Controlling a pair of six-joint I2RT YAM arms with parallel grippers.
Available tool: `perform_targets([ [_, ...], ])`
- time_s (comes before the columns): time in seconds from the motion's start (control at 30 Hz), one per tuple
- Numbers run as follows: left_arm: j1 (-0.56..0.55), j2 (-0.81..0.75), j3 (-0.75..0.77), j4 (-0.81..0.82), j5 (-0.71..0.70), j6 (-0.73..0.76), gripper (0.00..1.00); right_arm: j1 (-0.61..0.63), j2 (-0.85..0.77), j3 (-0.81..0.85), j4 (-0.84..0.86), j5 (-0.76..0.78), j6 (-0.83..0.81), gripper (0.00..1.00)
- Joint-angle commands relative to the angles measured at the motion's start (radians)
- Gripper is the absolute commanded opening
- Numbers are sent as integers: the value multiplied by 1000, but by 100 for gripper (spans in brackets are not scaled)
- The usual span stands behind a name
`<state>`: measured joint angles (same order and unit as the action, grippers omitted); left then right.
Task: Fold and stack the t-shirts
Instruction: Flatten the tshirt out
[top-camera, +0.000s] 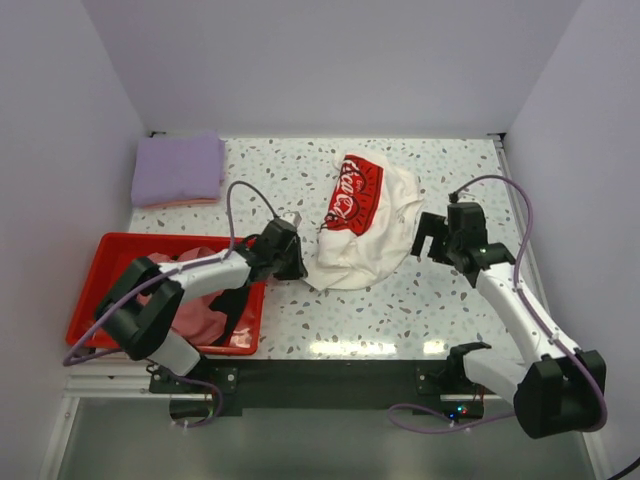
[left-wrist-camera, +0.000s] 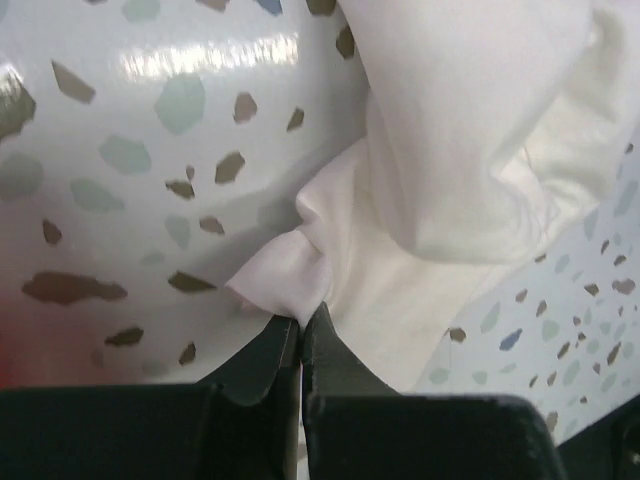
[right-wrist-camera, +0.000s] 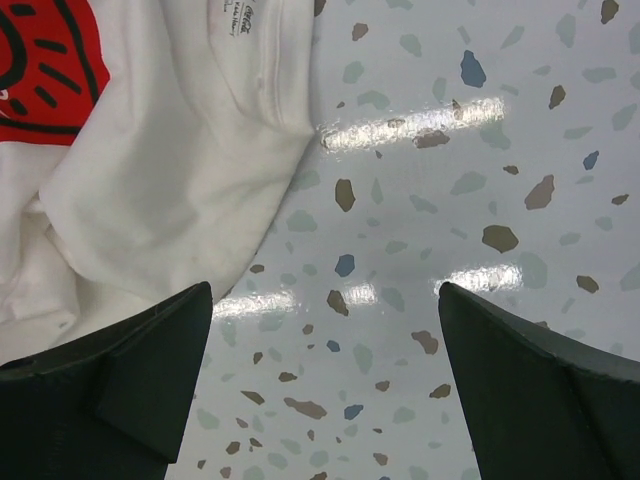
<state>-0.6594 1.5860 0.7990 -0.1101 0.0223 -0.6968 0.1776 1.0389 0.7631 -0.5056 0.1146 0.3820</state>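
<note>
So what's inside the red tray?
A crumpled pink t-shirt lies in the red tray, with something dark beside it, maybe another shirt. The left arm stretches across the tray, so whatever is beneath it is hidden.

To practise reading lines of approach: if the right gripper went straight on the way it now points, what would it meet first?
The right gripper would probably meet bare table first, just beside the white t-shirt; depth is unclear.
</note>
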Motion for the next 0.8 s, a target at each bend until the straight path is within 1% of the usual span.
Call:
perform_targets([
  [0.0,-34,-130,-76,50,31,-69,0,-3,64,74,35,30,27,99],
  [0.1,-51,-202,-115,20,44,-84,0,-1,160,128,18,42,55,99],
  [0.23,-65,-288,-133,-22,42,-87,0,-1,292,188,73,72,81,99],
  [0.27,-68,-305,-135,-32,45,-87,0,-1,353,209,78,88,83,99],
  [0.33,-80,-359,-136,-42,59,-86,0,-3,430,292,73,143,75,99],
  [0.37,-86,-379,-136,-63,59,-87,0,-1,514,326,69,161,64,99],
  [0.4,-95,-423,-138,-77,59,-87,0,-4,554,402,61,177,61,98],
  [0.43,-103,-448,-139,-88,51,-83,0,-6,596,448,26,201,60,98],
  [0.53,-123,-563,-161,-123,13,-84,0,-9,749,586,16,232,40,96],
  [0.6,-124,-633,-167,-144,-1,-86,0,-18,815,677,0,229,37,95],
  [0.63,-123,-652,-167,-152,-4,-83,0,-18,876,700,-10,230,35,94],
  [0.67,-123,-668,-165,-163,-1,-79,0,-18,900,744,-17,217,37,92],
  [0.73,-126,-710,-169,-166,-2,-81,0,-20,953,771,-28,177,40,87],
  [0.77,-126,-719,-170,-169,-7,-81,0,-18,964,774,-28,133,46,85],
])
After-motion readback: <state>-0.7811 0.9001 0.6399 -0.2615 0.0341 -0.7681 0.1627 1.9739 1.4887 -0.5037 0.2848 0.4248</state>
